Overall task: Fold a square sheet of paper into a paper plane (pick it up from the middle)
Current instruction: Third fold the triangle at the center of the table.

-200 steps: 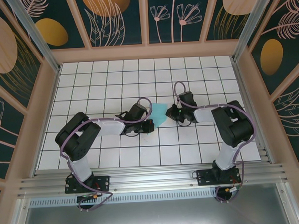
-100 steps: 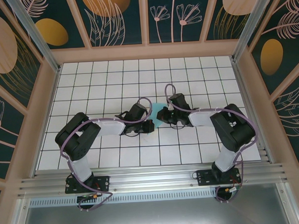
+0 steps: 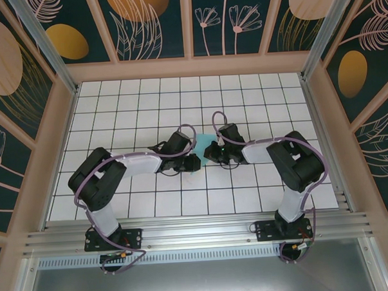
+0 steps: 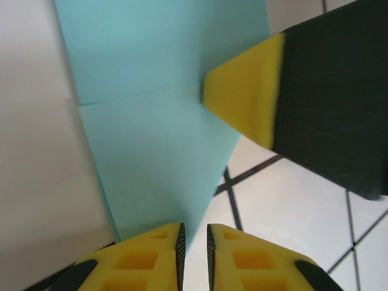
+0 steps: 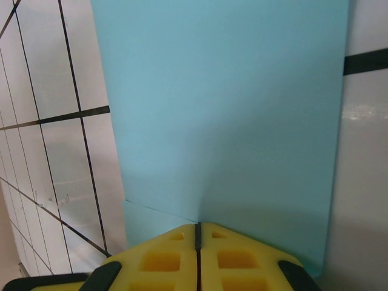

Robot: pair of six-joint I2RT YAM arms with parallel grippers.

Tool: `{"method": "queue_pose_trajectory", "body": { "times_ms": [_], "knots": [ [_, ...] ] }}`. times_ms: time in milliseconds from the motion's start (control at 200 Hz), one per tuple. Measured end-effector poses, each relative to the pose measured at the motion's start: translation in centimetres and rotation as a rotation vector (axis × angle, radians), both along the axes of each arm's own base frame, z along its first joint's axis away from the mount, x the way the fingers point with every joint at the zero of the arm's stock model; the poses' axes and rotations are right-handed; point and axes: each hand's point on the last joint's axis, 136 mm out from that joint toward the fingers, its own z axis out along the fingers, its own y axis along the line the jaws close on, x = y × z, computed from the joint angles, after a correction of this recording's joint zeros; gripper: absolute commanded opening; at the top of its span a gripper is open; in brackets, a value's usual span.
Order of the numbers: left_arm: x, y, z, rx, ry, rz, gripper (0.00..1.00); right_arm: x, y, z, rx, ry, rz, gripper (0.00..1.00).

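Note:
The light cyan sheet of paper (image 3: 199, 145) lies mid-table, showing as a sliver between the two gripper heads. In the left wrist view the paper (image 4: 157, 157) is layered, with a fold line across it. Its lower corner runs down to my left gripper (image 4: 194, 236), whose jaws stand a narrow gap apart over white table. A yellow fingertip (image 4: 245, 91) of the right gripper presses at the paper's edge. My right gripper (image 5: 197, 229) is shut on the paper (image 5: 224, 109), a crease starting at its tips. From above, the left gripper (image 3: 193, 161) and right gripper (image 3: 210, 151) nearly touch.
White tiled table (image 3: 147, 109) with black grid lines, walled by a wooden frame and patterned panels. Purple cables loop over both wrists. A metal rail (image 3: 198, 232) runs along the near edge by the arm bases.
The right gripper has swung left across the paper toward the left gripper, so most of the cyan sheet is now covered. The left arm has barely shifted.

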Motion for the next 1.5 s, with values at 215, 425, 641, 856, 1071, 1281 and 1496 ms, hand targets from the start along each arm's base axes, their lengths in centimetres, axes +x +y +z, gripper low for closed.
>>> {"method": "queue_pose_trajectory", "body": {
  "times_ms": [215, 425, 641, 856, 1071, 1281, 1496],
  "knots": [
    [-0.2, -2.2, 3.2, -0.165, 0.053, 0.017, 0.2, 0.0, 0.0, 0.0, -0.002, 0.002, -0.004, 0.09],
    [-0.9, -2.0, 2.0, -0.233, 0.132, 0.055, 0.18, 0.1, 0.0, 0.0, -0.004, 0.001, -0.005, 0.09],
    [-1.4, -0.2, -1.0, -0.22, 0.223, 0.101, 0.18, 0.1, 0.0, 0.0, -0.005, 0.001, -0.005, 0.09],
    [-1.5, 0.1, -1.5, -0.209, 0.219, 0.097, 0.18, 0.1, 0.0, 0.0, -0.007, 0.002, -0.006, 0.09],
    [-1.3, 0.6, -1.6, -0.179, 0.182, 0.092, 0.17, 0.0, 0.0, -0.1, -0.012, 0.003, -0.007, 0.09],
    [-1.9, 1.7, -1.7, -0.175, 0.171, 0.101, 0.17, 0.0, 0.0, -0.1, -0.015, 0.003, -0.008, 0.09],
    [-2.5, 3.4, -1.5, -0.217, 0.2, 0.12, 0.17, 0.1, 0.0, -0.1, -0.017, 0.005, -0.008, 0.09]
  ]
}}
